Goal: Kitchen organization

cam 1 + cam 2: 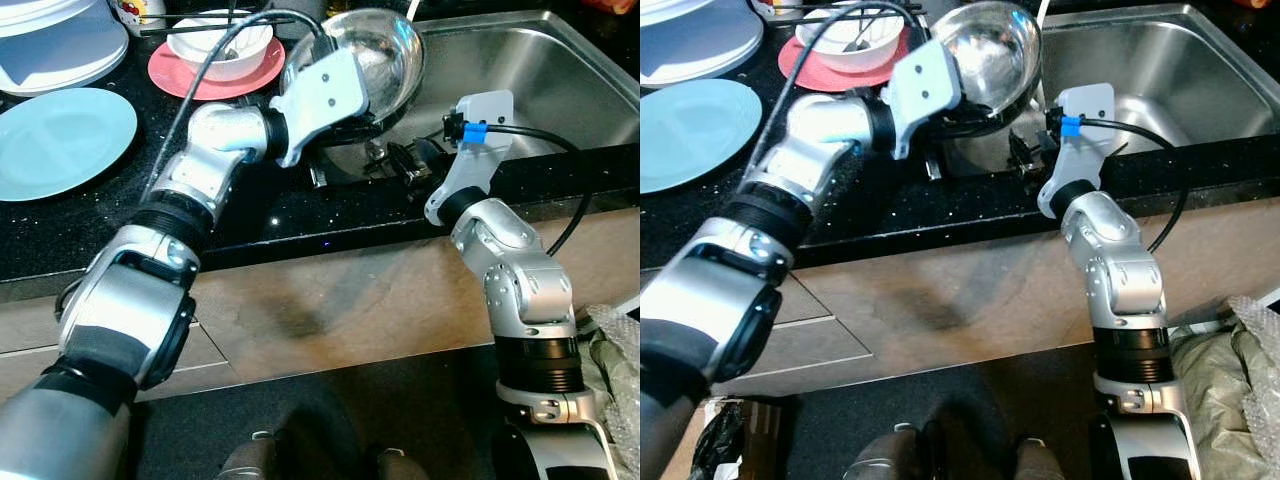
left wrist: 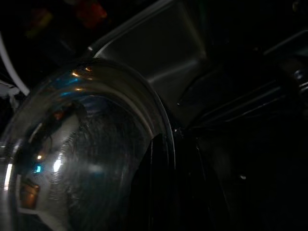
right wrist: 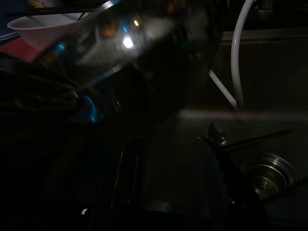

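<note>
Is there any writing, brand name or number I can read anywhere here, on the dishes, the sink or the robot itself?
No readable text.
Container at the counter's back edge: a colourful printed label, too small and cut off to read.
Steel bowl, white bowl, red plate, light blue plate: no markings.
Left gripper's grey bracket, right gripper's bracket: bare; only a blue cable clip.

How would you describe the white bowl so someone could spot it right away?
Start at the steel sink and look left along the black counter, past the steel bowl at the left gripper. The white bowl sits on a red plate, a utensil inside. The neighbouring blue plate carries nothing.
</note>
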### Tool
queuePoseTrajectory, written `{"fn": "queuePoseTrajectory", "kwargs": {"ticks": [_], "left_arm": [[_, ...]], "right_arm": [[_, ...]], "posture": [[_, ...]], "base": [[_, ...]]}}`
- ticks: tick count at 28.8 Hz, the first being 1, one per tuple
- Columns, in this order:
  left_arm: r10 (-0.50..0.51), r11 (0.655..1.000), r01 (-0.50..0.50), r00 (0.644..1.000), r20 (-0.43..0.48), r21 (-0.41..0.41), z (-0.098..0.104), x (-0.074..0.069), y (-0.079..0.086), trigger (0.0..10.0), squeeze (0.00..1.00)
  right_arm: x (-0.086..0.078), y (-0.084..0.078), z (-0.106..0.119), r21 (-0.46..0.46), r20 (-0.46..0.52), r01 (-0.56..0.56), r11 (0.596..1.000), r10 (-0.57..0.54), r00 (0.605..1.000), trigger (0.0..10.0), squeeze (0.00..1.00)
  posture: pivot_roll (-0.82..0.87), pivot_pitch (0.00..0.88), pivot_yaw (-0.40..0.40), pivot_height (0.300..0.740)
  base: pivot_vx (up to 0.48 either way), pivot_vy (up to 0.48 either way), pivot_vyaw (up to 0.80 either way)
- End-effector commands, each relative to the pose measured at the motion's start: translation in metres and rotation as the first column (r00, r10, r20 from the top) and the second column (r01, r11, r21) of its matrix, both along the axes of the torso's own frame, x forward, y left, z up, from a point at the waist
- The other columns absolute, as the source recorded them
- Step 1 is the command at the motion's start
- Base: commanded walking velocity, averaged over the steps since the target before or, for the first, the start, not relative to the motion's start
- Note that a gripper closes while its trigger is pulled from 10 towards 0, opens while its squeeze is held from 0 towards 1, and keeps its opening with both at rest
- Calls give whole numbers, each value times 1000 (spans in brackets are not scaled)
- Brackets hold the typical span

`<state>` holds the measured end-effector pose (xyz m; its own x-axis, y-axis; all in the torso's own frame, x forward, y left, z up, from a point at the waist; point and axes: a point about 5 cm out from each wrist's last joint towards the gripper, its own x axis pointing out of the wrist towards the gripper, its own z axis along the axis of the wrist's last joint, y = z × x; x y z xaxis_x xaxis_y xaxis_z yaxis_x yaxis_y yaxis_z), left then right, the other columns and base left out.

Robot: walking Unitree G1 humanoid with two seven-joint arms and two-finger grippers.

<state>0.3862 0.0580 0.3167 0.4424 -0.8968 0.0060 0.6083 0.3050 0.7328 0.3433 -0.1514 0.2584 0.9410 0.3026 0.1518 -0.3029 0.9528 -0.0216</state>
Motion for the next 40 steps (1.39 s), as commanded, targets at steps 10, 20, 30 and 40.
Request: {"fn": "queuePoseTrajectory", "kwargs": {"ticks": [10, 20, 30, 40], "left_arm": [[-82, 993, 82, 997, -3, 88, -6, -4, -14, 0, 0], [-74, 989, 74, 997, -1, 128, -11, -3, -16, 10000, 0], [-61, 994, 59, 998, 17, 94, -4, -1, -14, 10000, 0], [-61, 997, 61, 998, -1, 36, 4, -1, -12, 10000, 0]], "right_arm": [[-2, -4, -8, -3, -30, 15, 1000, -15, 999, 10000, 0], [-2, -4, -7, -3, -29, 14, 1000, -14, 999, 10000, 0], [-2, -3, -7, -3, -31, 11, 1000, -11, 999, 10000, 0], [-1, -3, -7, -3, -32, 6, 1000, -6, 999, 10000, 0]], "posture": [[73, 217, 72, 740], [72, 217, 72, 740], [74, 219, 67, 740], [76, 216, 60, 740]], "base": [[0, 0, 0], [0, 0, 0], [0, 0, 0], [0, 0, 0]]}}
